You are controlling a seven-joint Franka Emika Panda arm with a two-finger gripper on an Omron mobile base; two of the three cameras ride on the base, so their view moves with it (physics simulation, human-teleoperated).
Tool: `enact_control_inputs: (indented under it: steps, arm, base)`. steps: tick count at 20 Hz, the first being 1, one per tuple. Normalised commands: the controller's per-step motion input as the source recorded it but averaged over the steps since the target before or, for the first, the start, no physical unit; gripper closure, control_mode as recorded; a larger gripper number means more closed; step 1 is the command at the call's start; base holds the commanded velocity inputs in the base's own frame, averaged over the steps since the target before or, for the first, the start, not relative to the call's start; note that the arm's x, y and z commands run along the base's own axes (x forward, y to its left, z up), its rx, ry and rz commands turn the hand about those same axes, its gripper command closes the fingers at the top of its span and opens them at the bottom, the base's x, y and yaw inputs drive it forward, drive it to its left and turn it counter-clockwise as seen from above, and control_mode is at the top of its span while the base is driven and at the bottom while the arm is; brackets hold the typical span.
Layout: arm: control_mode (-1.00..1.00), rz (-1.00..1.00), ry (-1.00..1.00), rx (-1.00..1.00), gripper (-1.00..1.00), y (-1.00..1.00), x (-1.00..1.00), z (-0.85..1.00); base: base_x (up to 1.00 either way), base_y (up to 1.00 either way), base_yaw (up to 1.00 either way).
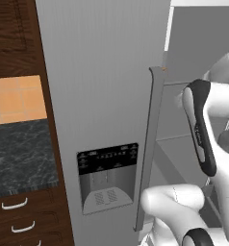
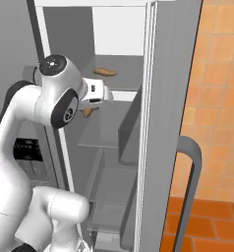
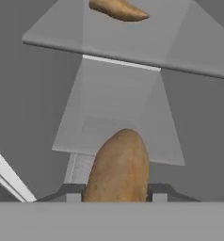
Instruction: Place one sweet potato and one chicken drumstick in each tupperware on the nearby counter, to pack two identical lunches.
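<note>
White arm bent forward into open fridge (image 2: 153, 74), end effector (image 3: 116, 195) gripping sweet potato (image 3: 118, 167)

grey fridge (image 1: 102, 96), orange tiled wall (image 2: 217, 88)

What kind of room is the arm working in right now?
A kitchen, by the look of it. The arm reaches into an open fridge with grey shelves, its door carrying an ice-and-water dispenser. Beside it runs a dark marbled counter above wooden drawers. The claw is closed around a sweet potato.
</note>
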Motion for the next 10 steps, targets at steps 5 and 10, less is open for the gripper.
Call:
enact_control_inputs:
  steps: [5, 10]
  arm:
    - [-1.0, -0.01, 0.04, 0.01, 1.0, 0.0, -0.98, 0.0]
    - [-1.0, 0.0, 0.04, 0.06, 1.0, 0.02, -1.0, -0.06]
  base:
    - [0.0, 0.0, 0.0]
    - [0.0, 0.0, 0.0]
